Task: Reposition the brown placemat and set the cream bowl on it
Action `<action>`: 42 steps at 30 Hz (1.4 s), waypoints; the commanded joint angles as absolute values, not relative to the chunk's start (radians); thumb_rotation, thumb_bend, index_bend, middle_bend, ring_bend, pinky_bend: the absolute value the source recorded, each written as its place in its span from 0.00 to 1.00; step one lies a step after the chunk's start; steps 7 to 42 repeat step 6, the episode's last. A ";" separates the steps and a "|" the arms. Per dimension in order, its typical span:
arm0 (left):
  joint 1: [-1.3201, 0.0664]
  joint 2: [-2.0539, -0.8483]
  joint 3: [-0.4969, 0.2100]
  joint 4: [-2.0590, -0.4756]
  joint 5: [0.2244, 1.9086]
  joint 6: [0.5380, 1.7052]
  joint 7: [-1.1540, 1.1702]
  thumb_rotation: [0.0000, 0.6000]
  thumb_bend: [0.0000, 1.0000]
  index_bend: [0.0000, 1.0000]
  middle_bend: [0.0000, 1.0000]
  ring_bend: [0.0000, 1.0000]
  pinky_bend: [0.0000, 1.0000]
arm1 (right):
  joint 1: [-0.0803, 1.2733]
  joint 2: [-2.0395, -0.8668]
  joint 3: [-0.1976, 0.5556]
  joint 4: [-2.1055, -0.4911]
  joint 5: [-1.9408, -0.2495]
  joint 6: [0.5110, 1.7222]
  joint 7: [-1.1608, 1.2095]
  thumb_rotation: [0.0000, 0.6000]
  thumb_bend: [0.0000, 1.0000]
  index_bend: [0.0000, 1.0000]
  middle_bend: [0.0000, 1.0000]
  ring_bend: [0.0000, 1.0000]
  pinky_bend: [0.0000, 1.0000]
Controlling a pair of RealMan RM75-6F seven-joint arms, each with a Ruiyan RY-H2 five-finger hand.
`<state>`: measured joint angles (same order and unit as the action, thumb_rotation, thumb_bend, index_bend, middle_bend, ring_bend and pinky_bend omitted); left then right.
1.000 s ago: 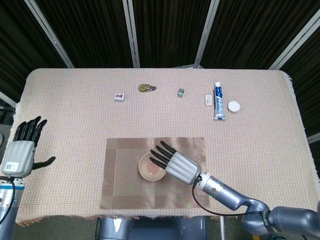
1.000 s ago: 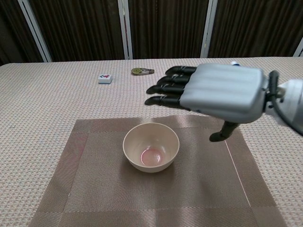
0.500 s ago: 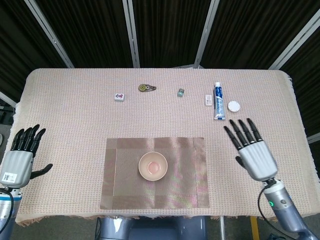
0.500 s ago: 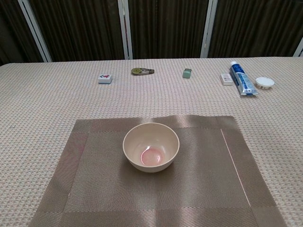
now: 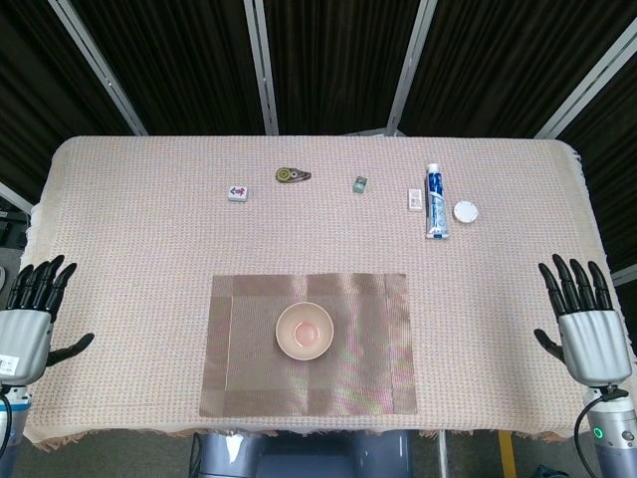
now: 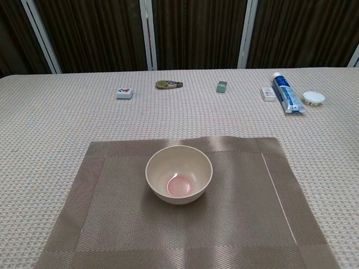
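Right, here is where I stand: the cream bowl (image 5: 305, 331) sits upright on the brown placemat (image 5: 368, 349), a little left of the mat's middle, and the mat lies flat and square near the front edge of the worktop (image 5: 149, 239). By my reading the job looks as good as done, so the step in hand is simply to park the arms cleanly and leave everything alone.

To do that well, I want both hands wide of the mat, no sweeping across the centre, nothing brushing the mat's edge or nudging the bowl. The weave of the tablecloth looks grippy, but a light mat like this would likely slide if a fingertip caught its corner, so I would rather stay out at the flanks.

The left hand (image 5: 28, 324) is at the far left edge of the worktop, fingers spread and straight, thumb out to the side, holding nothing and touching nothing that I can see. The right hand (image 5: 585, 324) mirrors it at the far right edge, fingers apart and extended, also empty. Both are well apart from the mat. Neither shows in the chest view, which gives me only bowl, mat and the small things at the back.

Along the back of the worktop, the toothpaste tube (image 5: 435, 201) and the mahjong tile (image 5: 238, 192) sit well away from the mat.
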<state>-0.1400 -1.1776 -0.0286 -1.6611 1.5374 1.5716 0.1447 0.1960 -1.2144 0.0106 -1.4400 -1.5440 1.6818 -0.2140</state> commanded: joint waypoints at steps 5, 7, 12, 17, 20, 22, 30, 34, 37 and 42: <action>-0.136 -1.173 -0.036 -1.665 1.532 1.571 0.138 1.00 0.00 0.00 0.00 0.00 0.00 | 0.185 -1.223 0.018 -1.427 -1.546 1.670 -0.198 1.00 0.00 0.00 0.00 0.00 0.00; -0.136 -1.172 -0.037 -1.667 1.531 1.570 0.137 1.00 0.00 0.00 0.00 0.00 0.00 | 0.184 -1.223 0.019 -1.426 -1.546 1.670 -0.196 1.00 0.00 0.00 0.00 0.00 0.00; -0.136 -1.172 -0.037 -1.667 1.531 1.570 0.137 1.00 0.00 0.00 0.00 0.00 0.00 | 0.184 -1.223 0.019 -1.426 -1.546 1.670 -0.196 1.00 0.00 0.00 0.00 0.00 0.00; -0.136 -1.172 -0.037 -1.667 1.531 1.570 0.137 1.00 0.00 0.00 0.00 0.00 0.00 | 0.184 -1.223 0.019 -1.426 -1.546 1.670 -0.196 1.00 0.00 0.00 0.00 0.00 0.00; -0.136 -1.172 -0.037 -1.667 1.531 1.570 0.137 1.00 0.00 0.00 0.00 0.00 0.00 | 0.184 -1.223 0.019 -1.426 -1.546 1.670 -0.196 1.00 0.00 0.00 0.00 0.00 0.00; -0.136 -1.172 -0.037 -1.667 1.531 1.570 0.137 1.00 0.00 0.00 0.00 0.00 0.00 | 0.184 -1.223 0.019 -1.426 -1.546 1.670 -0.196 1.00 0.00 0.00 0.00 0.00 0.00; -0.136 -1.172 -0.037 -1.667 1.531 1.570 0.137 1.00 0.00 0.00 0.00 0.00 0.00 | 0.184 -1.223 0.019 -1.426 -1.546 1.670 -0.196 1.00 0.00 0.00 0.00 0.00 0.00; -0.136 -1.172 -0.037 -1.667 1.531 1.570 0.137 1.00 0.00 0.00 0.00 0.00 0.00 | 0.184 -1.223 0.019 -1.426 -1.546 1.670 -0.196 1.00 0.00 0.00 0.00 0.00 0.00; -0.136 -1.172 -0.037 -1.667 1.531 1.570 0.137 1.00 0.00 0.00 0.00 0.00 0.00 | 0.184 -1.223 0.019 -1.426 -1.546 1.670 -0.196 1.00 0.00 0.00 0.00 0.00 0.00; -0.136 -1.172 -0.037 -1.667 1.531 1.570 0.137 1.00 0.00 0.00 0.00 0.00 0.00 | 0.184 -1.223 0.019 -1.426 -1.546 1.670 -0.196 1.00 0.00 0.00 0.00 0.00 0.00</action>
